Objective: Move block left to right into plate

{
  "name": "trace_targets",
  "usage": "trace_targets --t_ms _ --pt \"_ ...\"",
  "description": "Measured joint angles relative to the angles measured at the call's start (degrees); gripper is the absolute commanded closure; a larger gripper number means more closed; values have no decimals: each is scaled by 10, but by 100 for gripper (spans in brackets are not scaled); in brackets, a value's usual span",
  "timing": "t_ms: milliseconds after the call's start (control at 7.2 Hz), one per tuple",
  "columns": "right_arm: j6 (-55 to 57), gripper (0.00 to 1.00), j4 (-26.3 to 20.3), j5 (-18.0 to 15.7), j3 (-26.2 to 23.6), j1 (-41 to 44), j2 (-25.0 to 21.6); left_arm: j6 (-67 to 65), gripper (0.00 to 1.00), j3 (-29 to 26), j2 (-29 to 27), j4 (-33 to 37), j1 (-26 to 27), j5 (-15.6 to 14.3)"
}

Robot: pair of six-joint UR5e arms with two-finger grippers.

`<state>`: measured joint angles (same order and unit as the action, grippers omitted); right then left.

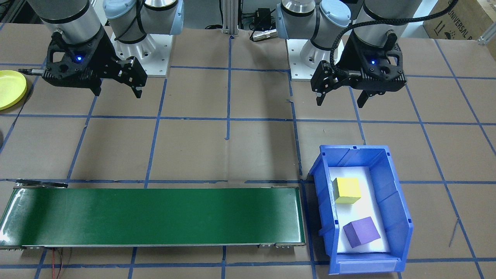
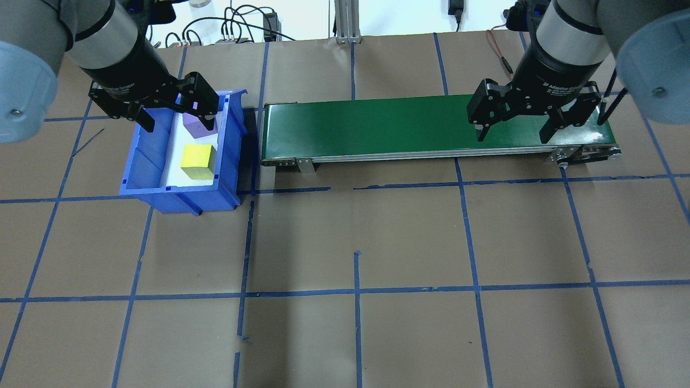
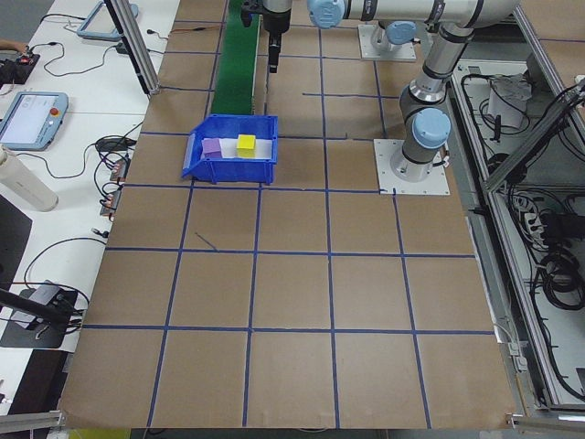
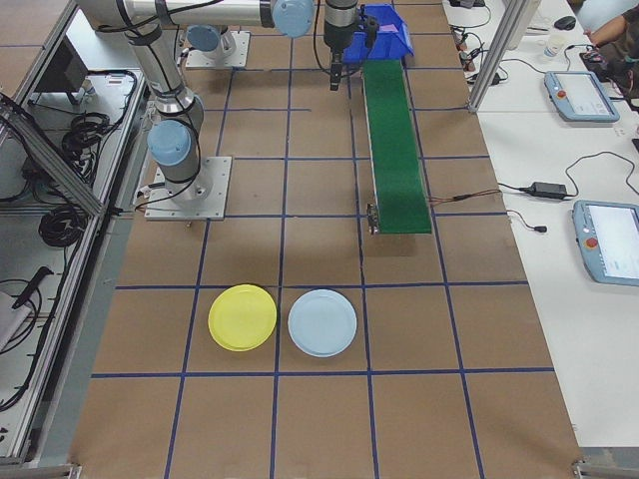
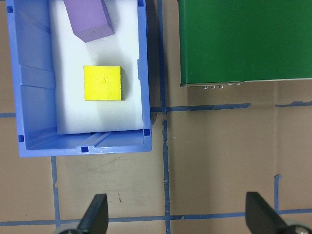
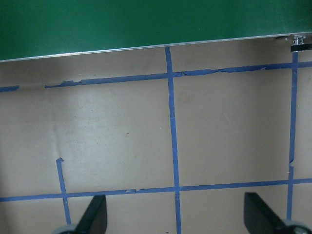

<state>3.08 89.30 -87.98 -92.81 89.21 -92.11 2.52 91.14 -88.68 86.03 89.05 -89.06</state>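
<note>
While both arms hang above the table, you can see that neither holds anything. Your left gripper has its fingers spread wide and hovers over bare table on the robot's side of the bin; its wrist view looks straight down on the bin's near wall and the belt's end. Your right gripper is likewise spread, with nothing between the fingers, above taped brown paper just on the robot's side of the belt's other end.

Note the bin: blue, rectangular, lined white, standing just beside one end of the green belt but not touching it. Two blocks lie inside, apart from each other. The yellow block sits nearer the robot, flat on the liner. The purple block lies farther from the robot, turned at an angle to the bin walls.

Look to the exterior right view for the plate: yellow, round, flat on the table at the robot's right end, well apart from the belt. A pale blue plate lies just beside it, the rims close, though you cannot tell if they touch. In the front-facing view only an edge of the yellow plate shows, at the frame's left border.

Blue tape divides the table into squares.
</note>
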Motion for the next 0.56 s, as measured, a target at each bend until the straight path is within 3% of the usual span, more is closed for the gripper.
trace_targets --t_ms 556 --pt "1 0 0 0 0 0 0 1 0 -1 0 1 -3 5"
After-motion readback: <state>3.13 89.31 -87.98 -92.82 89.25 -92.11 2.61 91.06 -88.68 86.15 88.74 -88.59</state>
